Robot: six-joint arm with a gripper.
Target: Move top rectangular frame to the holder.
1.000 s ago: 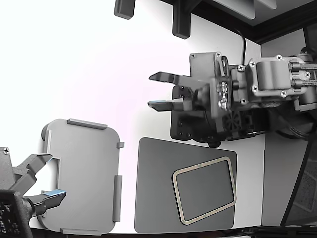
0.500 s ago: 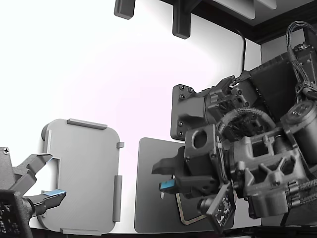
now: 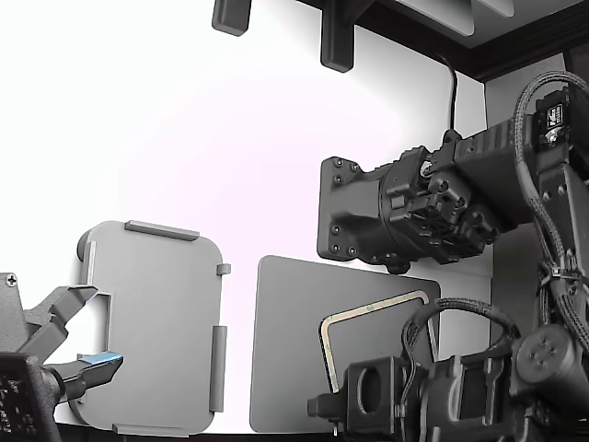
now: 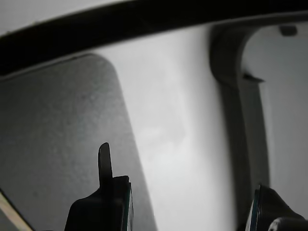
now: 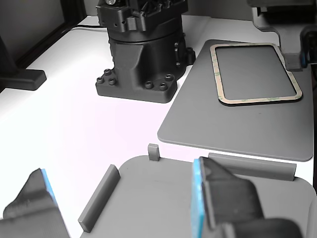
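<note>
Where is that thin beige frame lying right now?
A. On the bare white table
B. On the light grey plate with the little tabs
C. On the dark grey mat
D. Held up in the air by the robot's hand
C: the other view shows the whole beige frame lying flat on the dark grey mat, while the light grey plate holds no frame.

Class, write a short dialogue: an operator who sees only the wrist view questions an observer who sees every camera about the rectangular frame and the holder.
Operator: I see dark mat and white table beyond my open claw. Where is the frame?
Observer: The frame lies flat on that mat, as the other view shows.
Operator: Is the holder free?
Observer: The holder carries no frame; it sits at the exterior view's left.
</note>
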